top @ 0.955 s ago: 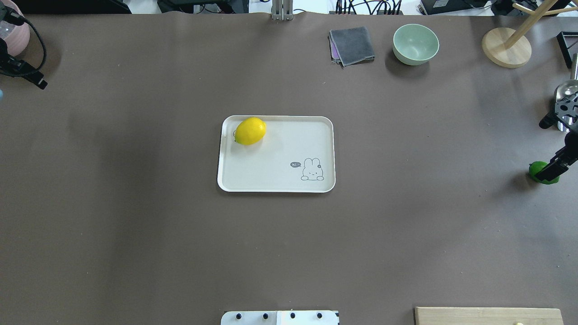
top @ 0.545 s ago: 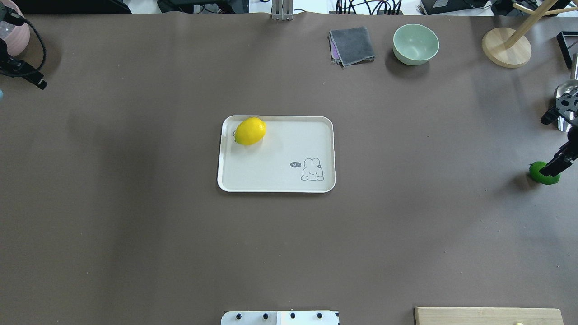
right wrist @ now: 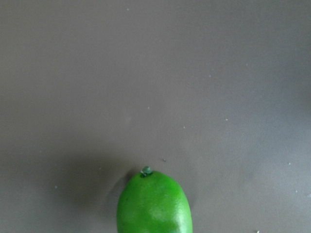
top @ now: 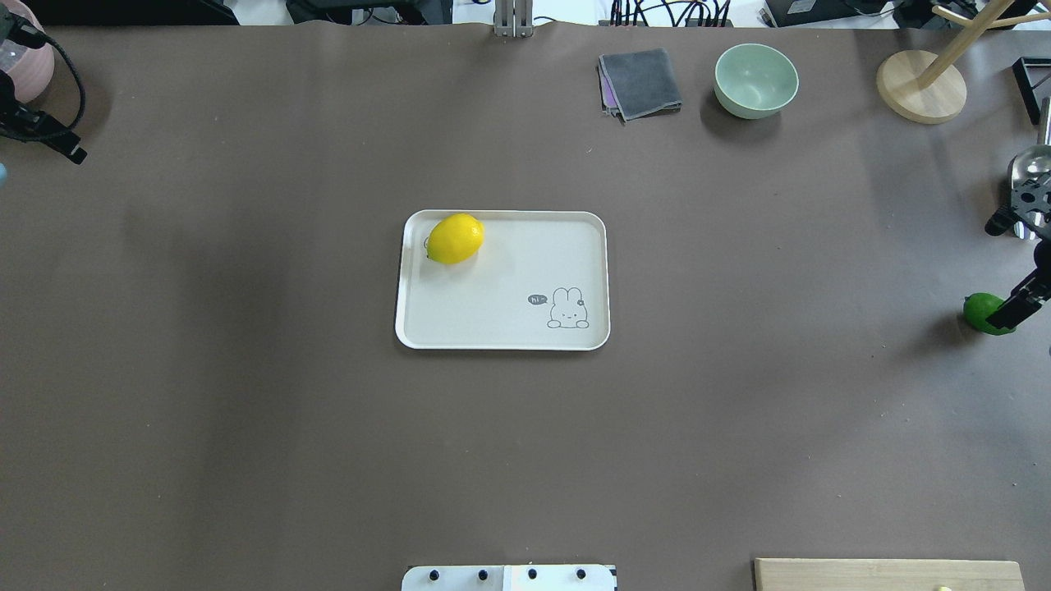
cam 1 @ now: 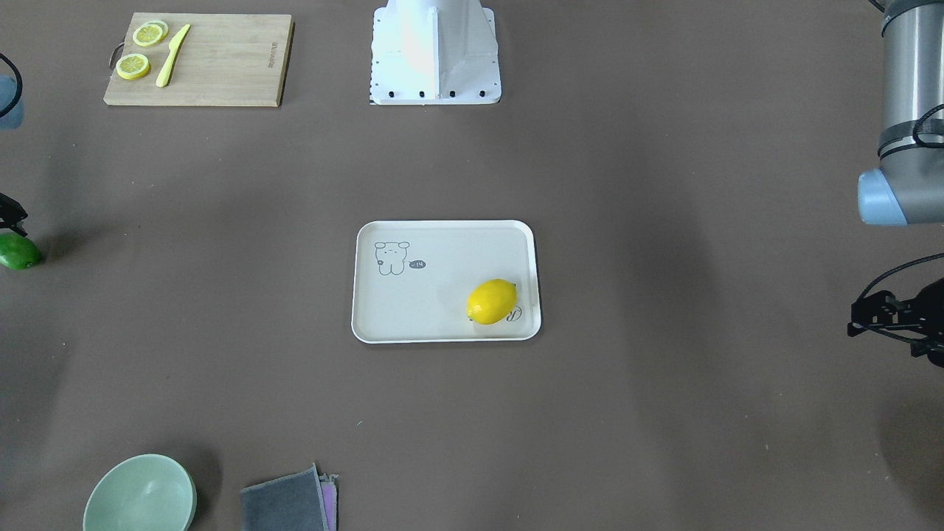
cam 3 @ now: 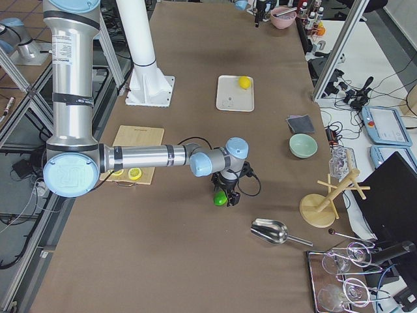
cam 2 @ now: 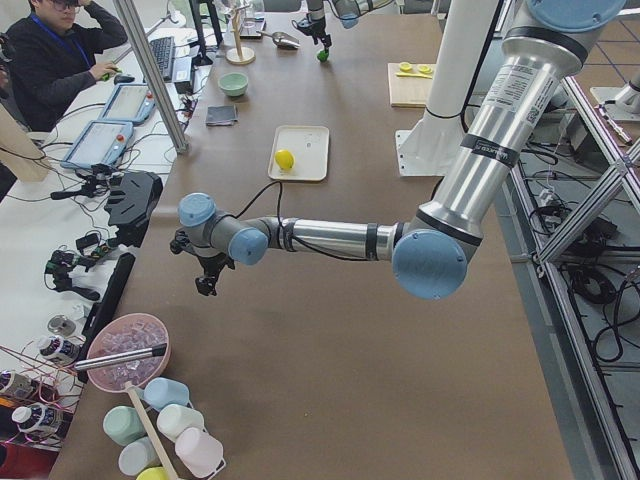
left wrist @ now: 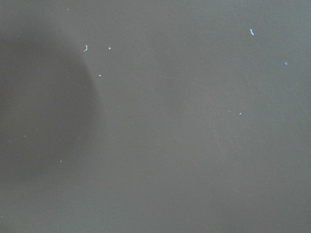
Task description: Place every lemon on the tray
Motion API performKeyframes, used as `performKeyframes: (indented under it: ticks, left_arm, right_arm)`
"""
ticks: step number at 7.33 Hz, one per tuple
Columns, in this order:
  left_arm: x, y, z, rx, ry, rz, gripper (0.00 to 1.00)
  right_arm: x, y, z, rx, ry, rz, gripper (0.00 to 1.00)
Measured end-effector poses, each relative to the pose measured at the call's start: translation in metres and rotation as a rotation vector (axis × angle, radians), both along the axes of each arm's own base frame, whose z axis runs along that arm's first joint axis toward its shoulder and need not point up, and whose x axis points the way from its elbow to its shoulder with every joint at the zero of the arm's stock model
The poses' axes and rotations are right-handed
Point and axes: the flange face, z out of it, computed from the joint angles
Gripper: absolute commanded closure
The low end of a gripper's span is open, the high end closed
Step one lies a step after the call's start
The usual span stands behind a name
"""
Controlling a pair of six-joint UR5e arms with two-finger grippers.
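Change vs 1 s ago: right gripper has slid a bit further toward the right table edge, so more of the green lemon shows in the overhead view. The lemon itself hasn't budged. It sits on the table at the right edge, well apart from the tray. The yellow lemon is on the tray in the far left corner, just beside the rim, same as before. So we count 1 of 2 lemons placed. We judge the right arm is lining up on lemon no. 2, with no pick yet. Right arm pose: forearm stretched out low and roughly level, wrist pointing down, gripper overlapping the lemon's right side in the overhead view. Its wrist cam looks straight down, w/ the lemon at the bottom edge, stem end up, no fingers in shot, but the jaws are apart. Left gripper hangs over bare table at the far left, parked. Its cam shows only table, so we can't tell its jaw state.
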Motion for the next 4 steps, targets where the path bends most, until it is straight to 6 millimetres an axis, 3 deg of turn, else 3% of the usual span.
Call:
performKeyframes:
  ticks: [1, 2, 3, 4]
  left_arm:
    - [0.000, 0.000, 0.001, -0.001, 0.000, 0.001, 0.03]
    - [0.001, 0.000, 0.001, -0.002, -0.001, 0.001, 0.03]
    - [0.001, 0.000, 0.002, -0.002, -0.001, 0.003, 0.03]
    - [0.002, 0.000, 0.002, -0.002, -0.001, 0.003, 0.03]
  right_arm:
    - [-0.006, 0.002, 0.004, -0.008, 0.004, -0.011, 0.11]
    - [-0.013, 0.004, 0.007, -0.015, 0.007, -0.023, 0.45]
    - [-0.019, 0.004, 0.008, -0.018, 0.008, -0.033, 0.93]
    - [-0.023, 0.002, 0.007, -0.018, 0.008, -0.038, 1.00]
